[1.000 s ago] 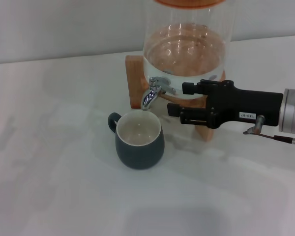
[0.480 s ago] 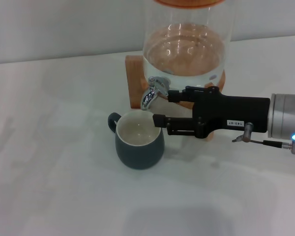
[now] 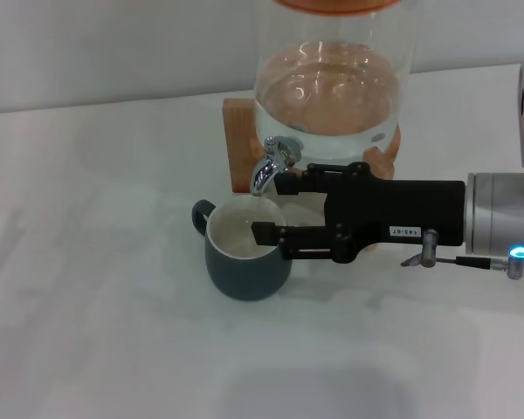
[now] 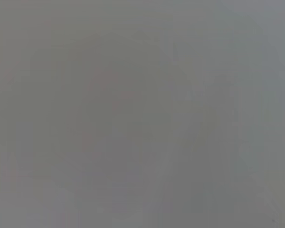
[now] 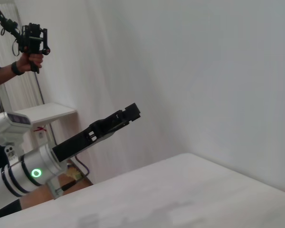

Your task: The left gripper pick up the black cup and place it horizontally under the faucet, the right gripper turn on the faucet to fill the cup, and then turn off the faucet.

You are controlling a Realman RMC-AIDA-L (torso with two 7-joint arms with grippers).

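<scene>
We have the black cup (image 3: 247, 256) upright on the table (image 3: 96, 288), mouth directly below the faucet (image 3: 271, 166) spout, handle pointing away from the right gripper (image 3: 269, 209). Right gripper is in from the right with fingers spread: upper finger level with the faucet body and just beside it, lower finger over the cup rim. It's not clamped on anything yet. The lever is small, polished chrome, so we judge it stiff but slippery; best contact looks like the lever tab near its pivot, pads square on, pushing rather than pinching the rounded spout. Glass dispenser (image 3: 332, 78) on its wooden stand (image 3: 240, 140) is part-full and likely heavy, yet fragile, so side load should stay low. Cup looks ceramic, rigid, light while empty; the lower finger could nudge it off the stream line. Left gripper (image 5: 128, 114) is out of the head view, held up off the table well away, seen only in the right wrist view; we can't tell its finger state. Left wrist view shows nothing usable.
</scene>
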